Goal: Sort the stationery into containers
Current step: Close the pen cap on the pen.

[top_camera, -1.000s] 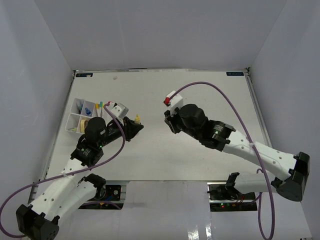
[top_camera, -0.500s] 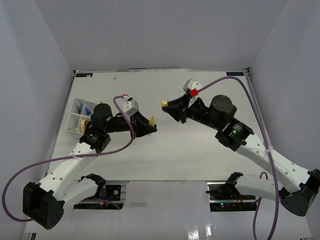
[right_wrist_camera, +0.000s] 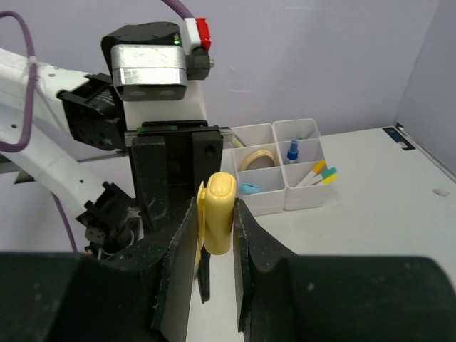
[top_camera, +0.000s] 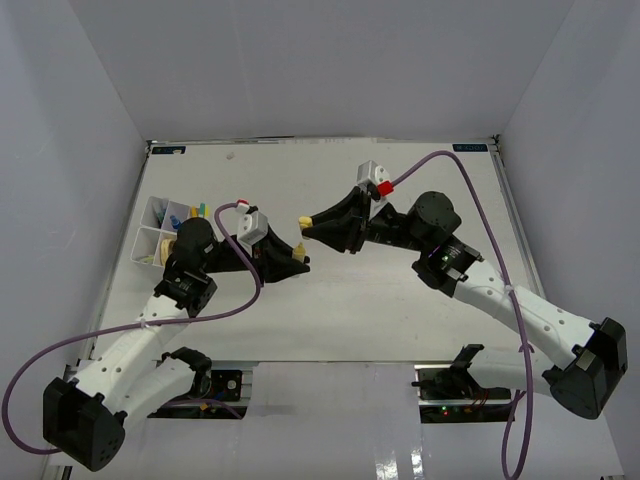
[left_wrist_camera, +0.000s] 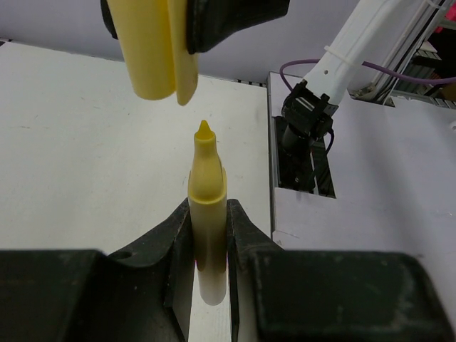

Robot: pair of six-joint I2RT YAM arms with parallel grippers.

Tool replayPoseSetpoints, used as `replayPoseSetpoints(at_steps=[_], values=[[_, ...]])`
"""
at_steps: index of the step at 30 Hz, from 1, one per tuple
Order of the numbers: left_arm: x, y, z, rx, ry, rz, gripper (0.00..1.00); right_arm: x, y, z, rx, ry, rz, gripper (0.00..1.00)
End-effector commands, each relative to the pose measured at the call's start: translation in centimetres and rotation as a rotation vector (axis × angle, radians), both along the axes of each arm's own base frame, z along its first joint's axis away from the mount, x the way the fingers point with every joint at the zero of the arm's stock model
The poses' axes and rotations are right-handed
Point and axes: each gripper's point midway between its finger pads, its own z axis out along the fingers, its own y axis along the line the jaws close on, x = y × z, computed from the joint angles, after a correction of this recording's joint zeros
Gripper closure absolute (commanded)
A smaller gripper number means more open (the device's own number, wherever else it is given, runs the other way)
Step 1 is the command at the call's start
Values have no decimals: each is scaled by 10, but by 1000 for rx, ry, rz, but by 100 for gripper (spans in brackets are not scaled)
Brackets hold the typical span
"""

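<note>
A yellow marker [left_wrist_camera: 206,214] with its tip bare stands between the fingers of my left gripper [left_wrist_camera: 208,246], which is shut on it; the same marker [top_camera: 298,257] shows over the middle of the table. Just above the tip hangs a yellow cap [left_wrist_camera: 153,50], apart from it. My right gripper [right_wrist_camera: 215,239] is shut on that cap [right_wrist_camera: 218,210], and in the top view the right gripper [top_camera: 312,224] points left at the left gripper [top_camera: 292,263]. The white divided tray [top_camera: 150,228] sits at the left, holding a tan tape ring [right_wrist_camera: 256,158], a small blue-capped bottle [right_wrist_camera: 292,151] and pens [right_wrist_camera: 318,173].
White walls enclose the table on three sides. A purple cable [top_camera: 470,215] loops over the right arm and another [top_camera: 120,330] trails from the left arm. The right arm's black base mount [left_wrist_camera: 306,117] sits at the near edge.
Both arms have swung toward the table's middle. The left gripper carried the marker right, and the right gripper brought the cap left and up until it faces the marker's tip.
</note>
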Motion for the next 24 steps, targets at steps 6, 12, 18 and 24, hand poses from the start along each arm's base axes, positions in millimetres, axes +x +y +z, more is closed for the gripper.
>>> replayPoseSetpoints(at_steps=[6, 12, 18, 24], values=[[-7, 3, 2, -13, -26, -24, 97, -26, 2, 26, 111, -37, 151, 92], [-7, 3, 3, -18, -27, -23, 97, -29, 2, 26, 114, -22, 173, 92], [-8, 4, 5, -26, -36, -25, 97, -28, 5, 15, 108, 10, 182, 92], [-9, 4, 4, -27, -37, -31, 97, -27, 8, 13, 117, 23, 188, 92]])
